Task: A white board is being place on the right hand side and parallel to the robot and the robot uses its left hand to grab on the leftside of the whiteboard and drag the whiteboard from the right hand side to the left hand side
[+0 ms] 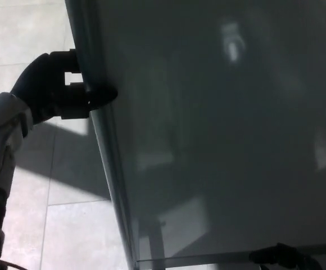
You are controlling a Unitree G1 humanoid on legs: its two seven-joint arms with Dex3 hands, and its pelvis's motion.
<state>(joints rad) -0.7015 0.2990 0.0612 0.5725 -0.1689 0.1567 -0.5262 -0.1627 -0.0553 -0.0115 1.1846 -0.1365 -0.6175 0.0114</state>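
So the black fingers [93,97] are wrapped around the left edge of the whiteboard [219,124], one digit hooked over onto the front face and at least one more curled behind the frame, with a little gap of bright floor showing between them, so it's a proper clamp on the edge, not just resting there. That's the left hand [56,93], and it comes in from the left on a silver wrist and forearm [0,146]. The thing that matters for the drag: the board lies entirely to the right of the fingers, and its gripped edge runs long-ways from far to near, leaning a bit so the near end sits further right. Pulling left means the hand leads and the whole board trails behind it. The board already fills most of the view, its grey face reflecting some window light, with the tiled floor [39,225] and sun patches only showing on the left strip. The left hand is obviously the one on the job; there's a dark shape at the bottom right that might be the right hand, but honestly it's too dark to say. Count: one whiteboard, one hand clearly visible, one grip point.
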